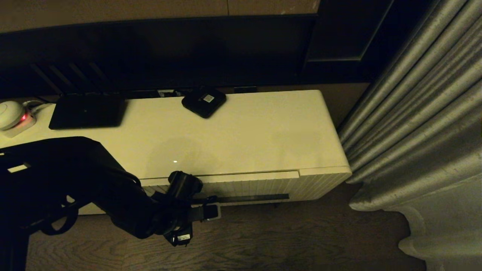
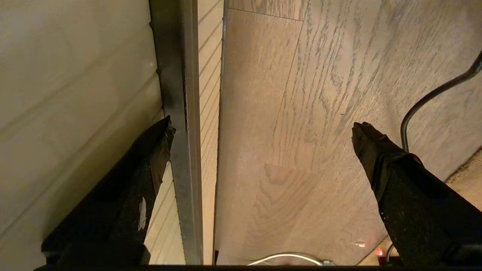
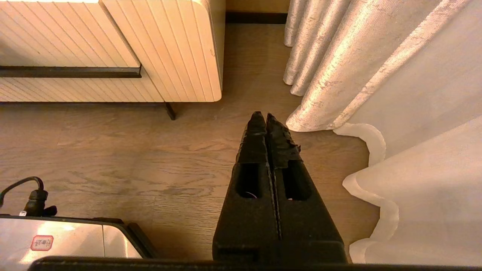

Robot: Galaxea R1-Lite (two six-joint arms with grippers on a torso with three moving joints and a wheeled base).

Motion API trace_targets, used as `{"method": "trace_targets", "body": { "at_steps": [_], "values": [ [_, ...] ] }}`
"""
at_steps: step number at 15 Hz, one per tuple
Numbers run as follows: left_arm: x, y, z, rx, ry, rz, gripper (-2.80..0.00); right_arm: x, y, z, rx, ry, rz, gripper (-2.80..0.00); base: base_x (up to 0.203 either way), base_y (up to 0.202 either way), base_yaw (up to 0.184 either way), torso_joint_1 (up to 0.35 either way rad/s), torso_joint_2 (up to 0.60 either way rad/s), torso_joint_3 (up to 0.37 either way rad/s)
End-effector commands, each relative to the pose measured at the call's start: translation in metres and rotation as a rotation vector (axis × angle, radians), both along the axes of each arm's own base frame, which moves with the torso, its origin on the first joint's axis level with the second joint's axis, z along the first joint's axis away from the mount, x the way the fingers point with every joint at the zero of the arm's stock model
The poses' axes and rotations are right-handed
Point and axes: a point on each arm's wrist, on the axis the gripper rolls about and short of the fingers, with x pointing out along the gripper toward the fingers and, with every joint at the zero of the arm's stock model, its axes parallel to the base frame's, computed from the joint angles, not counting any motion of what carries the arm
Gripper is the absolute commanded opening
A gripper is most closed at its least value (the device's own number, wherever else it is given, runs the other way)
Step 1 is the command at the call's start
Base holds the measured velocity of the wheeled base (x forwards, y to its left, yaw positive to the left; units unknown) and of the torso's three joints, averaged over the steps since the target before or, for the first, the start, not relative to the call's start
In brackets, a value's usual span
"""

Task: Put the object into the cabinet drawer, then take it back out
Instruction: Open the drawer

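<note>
The cream-white cabinet drawer (image 1: 248,185) with its ribbed front sits pushed in under the cabinet top (image 1: 241,135), and its inside is hidden. My left gripper (image 1: 206,211) is open at the left part of the long dark handle slot (image 1: 248,198). In the left wrist view the gripper (image 2: 262,126) has one finger (image 2: 148,162) lying against the drawer front beside the slot (image 2: 174,94). Its other finger (image 2: 382,162) hangs over the wooden floor. The black umbrella is out of view. My right gripper (image 3: 263,117) is shut and empty, low over the floor beside the cabinet's right end.
On the cabinet top lie a small black square box with a white label (image 1: 203,101), a flat black device (image 1: 87,111) and a white round unit with a red light (image 1: 11,114). A grey curtain (image 1: 421,124) hangs close on the right. The robot's base (image 3: 60,241) is low beside the right arm.
</note>
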Motion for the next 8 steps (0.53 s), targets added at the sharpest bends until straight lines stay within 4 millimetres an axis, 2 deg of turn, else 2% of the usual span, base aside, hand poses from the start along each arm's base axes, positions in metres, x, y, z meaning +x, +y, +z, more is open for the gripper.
{"method": "trace_targets", "body": {
  "at_steps": [1,8],
  "values": [
    [0.0009,-0.0003,-0.0015,0.004,-0.002,-0.003,0.00,0.0001,0.0000,0.0001,0.000,0.000,0.001,-2.80,0.000,0.000,0.000,0.000,0.00,0.000],
    [-0.0018,0.0005,-0.0023,-0.002,-0.009,-0.006,0.00,0.0001,0.0000,0.0001,0.000,0.000,0.001,-2.80,0.000,0.000,0.000,0.000,0.00,0.000]
  ]
}}
